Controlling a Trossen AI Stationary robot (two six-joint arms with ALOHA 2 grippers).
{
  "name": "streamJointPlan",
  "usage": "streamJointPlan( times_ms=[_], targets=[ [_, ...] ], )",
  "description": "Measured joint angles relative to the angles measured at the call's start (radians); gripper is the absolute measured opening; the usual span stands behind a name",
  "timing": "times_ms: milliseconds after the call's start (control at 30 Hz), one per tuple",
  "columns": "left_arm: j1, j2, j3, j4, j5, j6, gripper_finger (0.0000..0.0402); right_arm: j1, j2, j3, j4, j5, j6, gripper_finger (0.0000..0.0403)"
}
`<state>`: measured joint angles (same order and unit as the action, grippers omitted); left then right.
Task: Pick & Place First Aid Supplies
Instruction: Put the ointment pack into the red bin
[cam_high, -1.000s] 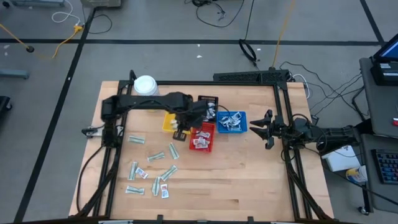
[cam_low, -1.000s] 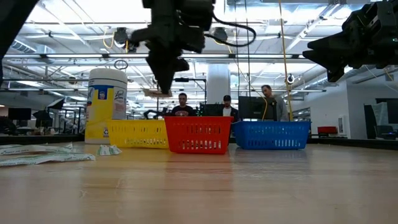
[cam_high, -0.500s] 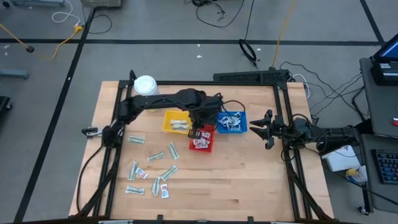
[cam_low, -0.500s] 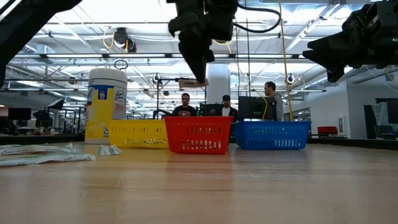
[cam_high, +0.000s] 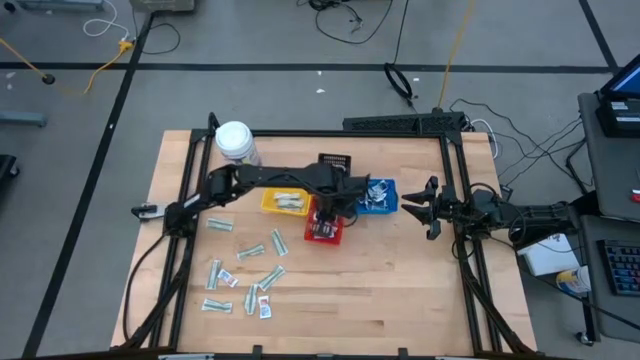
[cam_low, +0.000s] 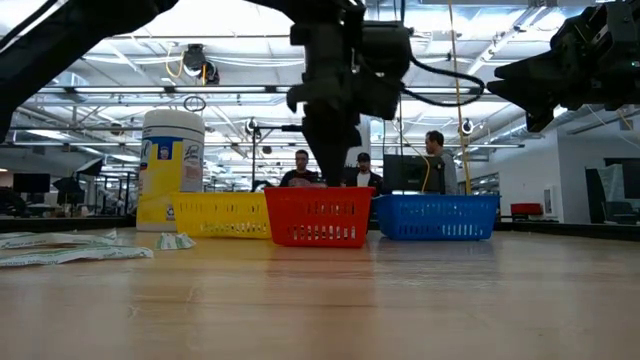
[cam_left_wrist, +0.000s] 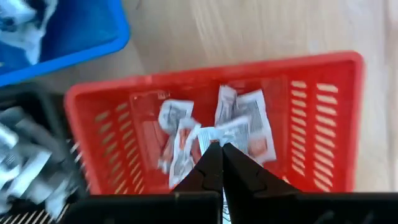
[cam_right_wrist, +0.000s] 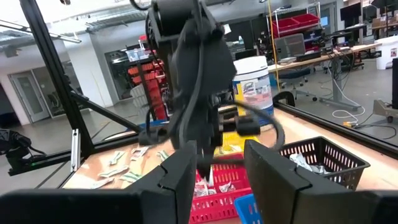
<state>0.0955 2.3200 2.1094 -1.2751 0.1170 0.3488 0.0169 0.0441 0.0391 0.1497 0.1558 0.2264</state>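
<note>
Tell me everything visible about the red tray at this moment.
The red tray is a small rectangular plastic basket with slotted walls, upright on the wooden table, between the yellow tray and the blue tray. Several white packets with red marks lie loose inside. The left hand, fingers shut, hangs directly over its interior; whether it touches the tray cannot be told.

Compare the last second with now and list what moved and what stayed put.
The left gripper swung from above the yellow tray rightward and dropped low over the red tray, jaws shut on a white slip with red marks. The right gripper, the blue tray, the white jar and the loose packets on the table did not move.
</note>
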Motion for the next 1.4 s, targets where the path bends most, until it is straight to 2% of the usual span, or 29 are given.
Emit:
streamJointPlan(
  times_ms=[200,333,533,667,800,900,1200,1400],
  targets=[
    [-0.013,0.043,0.0,0.022,0.015,-0.034,0.0003,0.0,0.0,0.0,0.0,0.0,0.0,0.013],
    [-0.01,0.042,0.0,0.023,0.019,-0.067,0.0022,0.0,0.0,0.0,0.0,0.0,0.0,0.013],
    [0.007,0.041,0.0,0.016,0.09,-0.071,0.0102,0.0,0.0,0.0,0.0,0.0,0.0,0.013],
    [0.011,0.041,0.006,0.004,0.042,-0.115,0.0164,0.0,0.0,0.0,0.0,0.0,0.0,0.013],
    [0.031,0.039,0.034,-0.046,0.0,-0.27,0.0204,0.0,0.0,0.0,0.0,0.0,0.0,0.013],
    [0.052,0.017,0.038,-0.068,-0.005,-0.446,0.022,0.0,0.0,0.0,0.0,0.0,0.0,0.013],
    [0.108,-0.056,0.04,-0.09,-0.005,-1.001,0.0227,0.0,0.0,0.0,0.0,0.0,0.0,0.013],
    [0.078,-0.075,0.038,-0.166,-0.004,-1.098,0.0228,0.0,0.0,0.0,0.0,0.0,0.0,0.013]
  ],
)
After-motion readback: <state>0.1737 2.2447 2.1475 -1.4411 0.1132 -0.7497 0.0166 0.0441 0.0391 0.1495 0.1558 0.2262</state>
